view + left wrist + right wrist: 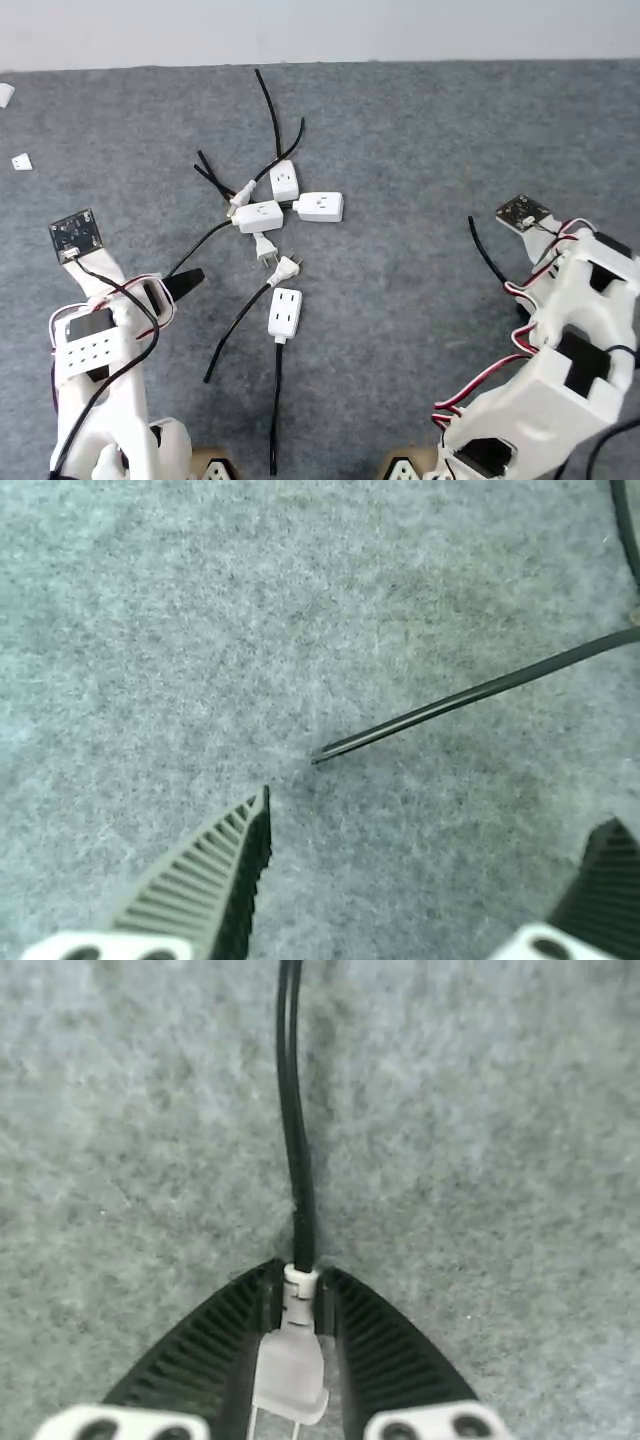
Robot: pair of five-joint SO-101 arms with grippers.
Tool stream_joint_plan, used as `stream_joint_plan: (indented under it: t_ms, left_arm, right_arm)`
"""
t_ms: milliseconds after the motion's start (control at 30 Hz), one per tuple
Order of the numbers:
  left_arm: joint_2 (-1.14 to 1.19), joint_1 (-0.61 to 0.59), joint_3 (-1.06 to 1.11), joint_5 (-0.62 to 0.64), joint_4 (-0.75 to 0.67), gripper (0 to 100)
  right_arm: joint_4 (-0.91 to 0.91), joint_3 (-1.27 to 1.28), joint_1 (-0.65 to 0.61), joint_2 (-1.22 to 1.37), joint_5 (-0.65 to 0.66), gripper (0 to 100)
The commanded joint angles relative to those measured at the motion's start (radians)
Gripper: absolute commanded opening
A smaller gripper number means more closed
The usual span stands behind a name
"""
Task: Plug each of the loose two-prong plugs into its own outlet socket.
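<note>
Covering the whole work surface: grey felt table [420,130]. Next in bulk, left arm [100,380] well off to the left of the lone outlet socket [285,312], and right arm [565,360] well off to its right. Beyond the lone outlet socket, toward the far wall, a cluster of three more sockets [320,206], packed close together, black cords fanning away from them; prongs seated in them or not, impossible to tell from above. Lone outlet socket itself face up, slots showing, own cord running toward the near edge. Between it and the cluster, two loose plugs [265,250], side by side and nearly touching. Left gripper [437,808] spread wide over bare felt, holding nothing, with the free end of a black cord [470,695] just ahead of its fingertips. Right gripper [297,1272] clamped on a small white plug [290,1365], with that plug's thin cord [295,1110] leading straight out from between the fingers. Grip made plain by the right wrist view; from the high view, just that thin cord curving out from under the right arm, far right of the lone outlet socket.
</note>
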Motion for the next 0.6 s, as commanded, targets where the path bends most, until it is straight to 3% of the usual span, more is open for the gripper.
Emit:
stream_joint_plan:
  t_ms: [0, 133, 333, 567]
  left_arm:
    - [-0.005, -0.002, -0.018, -0.011, -0.023, 45]
    - [-0.005, 0.0, -0.019, -0.011, -0.023, 45]
    - [-0.005, 0.002, -0.021, -0.011, -0.023, 45]
    - [-0.005, 0.0, -0.021, -0.011, -0.023, 45]
  right_arm:
    - [-0.007, -0.028, 0.008, 0.012, 0.015, 8.4]
    - [0.035, -0.029, 0.004, -0.004, 0.015, 18.1]
    - [0.096, -0.003, -0.018, -0.153, -0.014, 10.6]
    - [-0.021, 0.153, -0.016, -0.251, -0.023, 10.6]
